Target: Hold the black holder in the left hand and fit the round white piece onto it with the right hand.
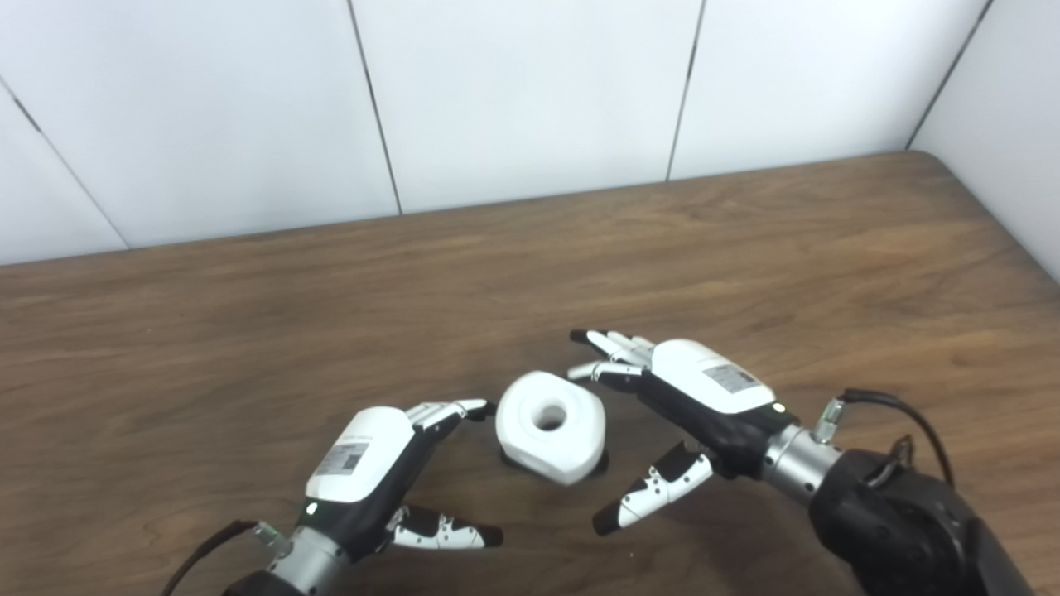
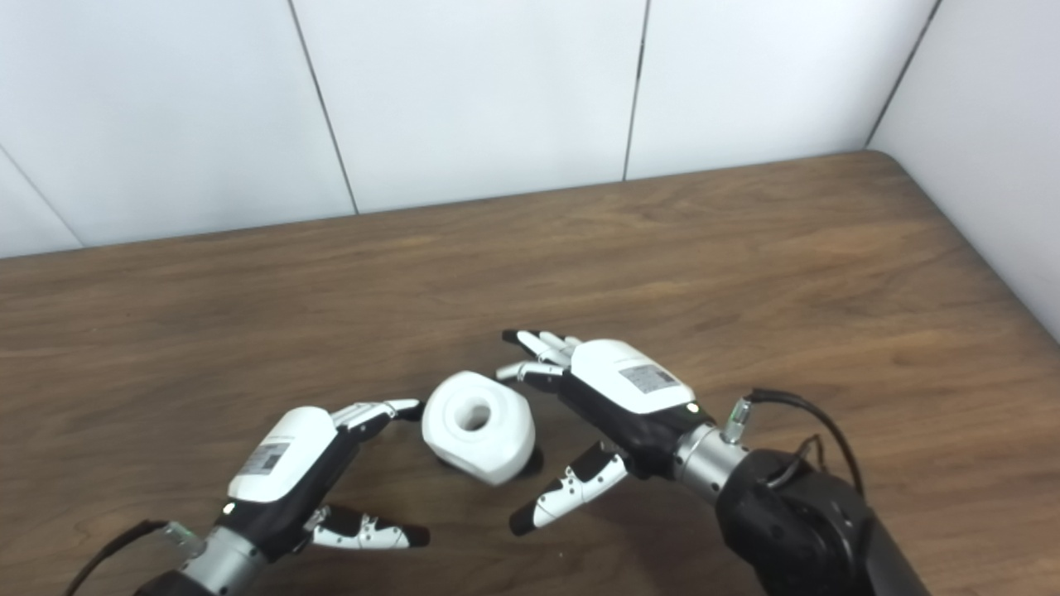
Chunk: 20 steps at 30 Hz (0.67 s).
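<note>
The round white piece (image 1: 550,425) with a hole in its middle stands on the table between my two hands. Under it a thin rim of the black holder (image 1: 598,466) shows at its base; the remainder of the holder is hidden. My left hand (image 1: 377,472) lies left of the piece, open, its fingertips close to the piece's left side and its thumb spread toward the table's front. My right hand (image 1: 679,397) is on the piece's right, open, fingers reaching behind the piece and thumb pointing down-left. Neither hand holds anything.
The brown wooden table (image 1: 745,248) runs back to white wall panels (image 1: 530,91) and a white wall on the right. A black cable (image 1: 894,410) loops off my right wrist.
</note>
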Tool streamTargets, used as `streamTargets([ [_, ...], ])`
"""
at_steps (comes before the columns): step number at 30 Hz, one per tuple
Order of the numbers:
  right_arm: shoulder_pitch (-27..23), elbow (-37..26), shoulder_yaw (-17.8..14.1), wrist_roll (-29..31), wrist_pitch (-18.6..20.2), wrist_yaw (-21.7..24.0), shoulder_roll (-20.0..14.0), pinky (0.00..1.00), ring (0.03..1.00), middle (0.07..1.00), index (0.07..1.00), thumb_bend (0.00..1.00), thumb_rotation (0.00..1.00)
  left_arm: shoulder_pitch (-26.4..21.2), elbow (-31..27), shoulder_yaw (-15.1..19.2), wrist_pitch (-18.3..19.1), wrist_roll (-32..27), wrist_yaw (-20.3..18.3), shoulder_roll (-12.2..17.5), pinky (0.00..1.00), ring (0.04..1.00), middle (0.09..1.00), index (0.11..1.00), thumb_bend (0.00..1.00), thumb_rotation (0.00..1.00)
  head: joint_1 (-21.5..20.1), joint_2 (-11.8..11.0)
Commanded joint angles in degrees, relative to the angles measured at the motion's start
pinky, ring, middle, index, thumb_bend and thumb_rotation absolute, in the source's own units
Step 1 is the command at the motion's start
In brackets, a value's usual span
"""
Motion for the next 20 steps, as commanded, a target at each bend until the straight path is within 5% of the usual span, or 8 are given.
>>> streamTargets([
  [1, -1.9, -2.87, -1.06, -1.42, -0.24, 0.96, -0.93, 1.0, 1.0, 1.0, 1.0, 1.0, 0.49, -0.93, -4.25, 0.94, 2.11, -0.21, -1.98, 0.15, 0.72, 0.843, 0.836, 0.855, 0.93, 0.28, 0.03, 0.06],
  [8, -3.47, -4.69, -2.91, -1.5, 0.7, 4.92, -0.57, 1.0, 1.0, 1.0, 1.0, 1.0, 0.44, -1.09, -10.01, 2.92, 6.78, -0.39, -6.42, -0.55, 0.73, 0.865, 0.866, 0.883, 0.94, 0.3, 0.57, -0.3],
  [20, -3.57, -3.37, -6.0, -0.01, 0.08, 5.09, -0.71, 1.0, 1.0, 1.0, 1.0, 1.0, 0.51, 1.97, -6.21, 9.45, -0.51, -2.43, 0.97, 1.3, 0.68, 0.809, 0.834, 0.87, 0.96, 0.44, 2.12, -0.73],
])
